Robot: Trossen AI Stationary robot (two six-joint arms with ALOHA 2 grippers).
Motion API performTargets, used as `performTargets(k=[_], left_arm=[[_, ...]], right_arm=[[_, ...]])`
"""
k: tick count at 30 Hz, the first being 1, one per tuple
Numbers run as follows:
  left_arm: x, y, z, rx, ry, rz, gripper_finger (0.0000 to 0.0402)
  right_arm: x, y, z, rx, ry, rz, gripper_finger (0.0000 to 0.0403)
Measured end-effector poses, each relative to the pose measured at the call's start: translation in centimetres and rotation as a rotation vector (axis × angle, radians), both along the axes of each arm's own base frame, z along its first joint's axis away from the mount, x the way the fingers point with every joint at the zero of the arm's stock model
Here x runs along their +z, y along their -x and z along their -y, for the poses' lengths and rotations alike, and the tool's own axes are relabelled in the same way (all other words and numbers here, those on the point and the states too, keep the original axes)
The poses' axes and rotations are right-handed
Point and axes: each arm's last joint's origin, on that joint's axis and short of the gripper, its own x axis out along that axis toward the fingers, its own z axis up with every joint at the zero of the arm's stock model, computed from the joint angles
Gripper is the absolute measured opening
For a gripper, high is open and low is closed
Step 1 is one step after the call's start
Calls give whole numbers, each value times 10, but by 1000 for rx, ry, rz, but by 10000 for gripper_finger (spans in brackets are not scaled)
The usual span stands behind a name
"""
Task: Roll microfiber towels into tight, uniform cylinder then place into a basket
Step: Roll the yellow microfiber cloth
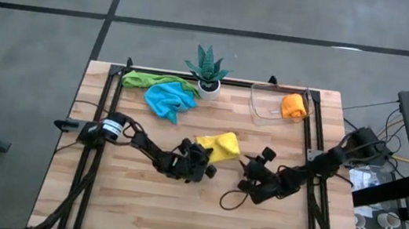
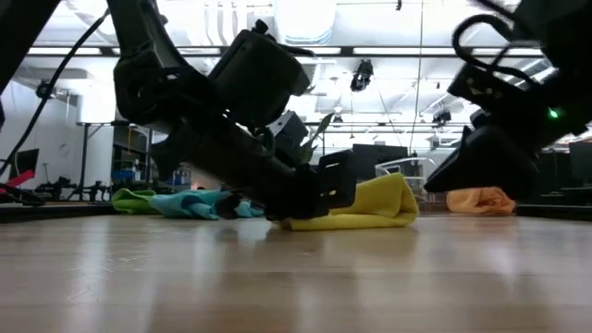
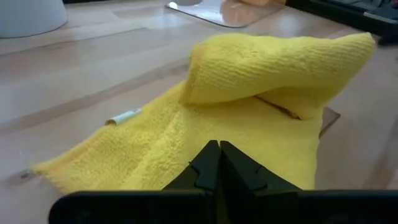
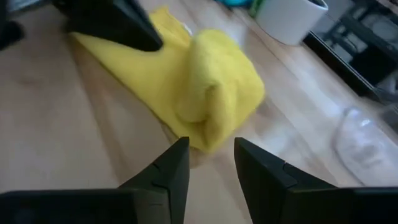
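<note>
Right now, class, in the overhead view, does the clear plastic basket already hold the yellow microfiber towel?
No: the yellow microfiber towel lies on the wooden table, not in the basket.

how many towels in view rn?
4. Yellow towel mid-table between the two arms, partly rolled; blue towel and green towel at the back left by the plant; orange towel inside the clear basket. None look hidden.
</note>
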Motion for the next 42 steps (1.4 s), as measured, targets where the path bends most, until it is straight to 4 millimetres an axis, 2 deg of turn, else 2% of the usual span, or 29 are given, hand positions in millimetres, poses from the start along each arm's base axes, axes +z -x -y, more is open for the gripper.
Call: performTargets(k=[5, 9, 18, 23, 35, 42], left_arm=[[1, 0, -1, -7, -37, -19, 0], [3, -1, -1, -10, -58, -21, 0], [4, -2, -6, 3, -61, -22, 0], [4, -2, -6, 5, -63, -21, 0], [5, -2, -6, -3, -76, -27, 0], [6, -2, -6, -3, -76, -26, 0]], right_arm=[[-2, 2, -8, 53, -38, 93, 117], [0, -2, -11, 55, -46, 102, 132], [13, -13, -13, 40, -9, 42, 248], [4, -17, -4, -52, -60, 85, 290], [-24, -36, 9, -159, -34, 159, 290], [-26, -41, 19, -204, -11, 178, 288]])
